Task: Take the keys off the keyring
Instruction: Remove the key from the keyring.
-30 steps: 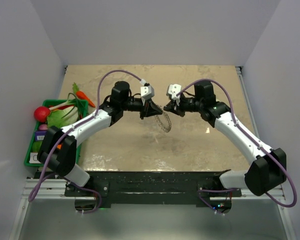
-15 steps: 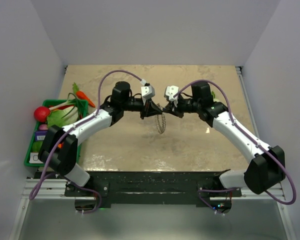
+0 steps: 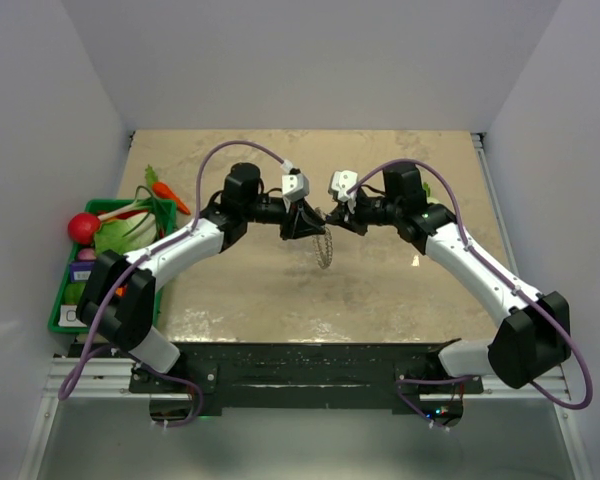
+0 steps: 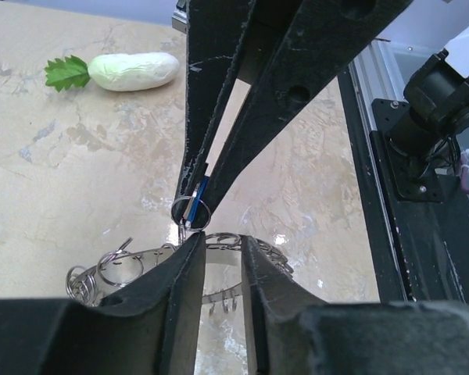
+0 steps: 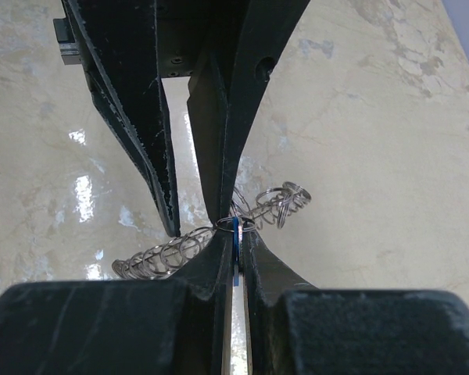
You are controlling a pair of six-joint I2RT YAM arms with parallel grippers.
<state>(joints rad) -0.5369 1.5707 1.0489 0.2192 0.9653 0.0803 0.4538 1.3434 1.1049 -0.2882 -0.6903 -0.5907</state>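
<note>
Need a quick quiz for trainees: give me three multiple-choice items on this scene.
1. Where does the white radish lie? A on the table; B in a tool; C in a bowl.
2. What colour is the head of the key? A red; B blue; C yellow.
3. How is the right tool? A wide open; B shut on the key; C out of view.
Answers: A, it rests on the bare table; B, blue shows at the tool's tip; B, it pinches the key.

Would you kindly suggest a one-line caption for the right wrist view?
Right gripper shut on the blue key, coiled keyring alongside, left gripper open opposite.
</note>
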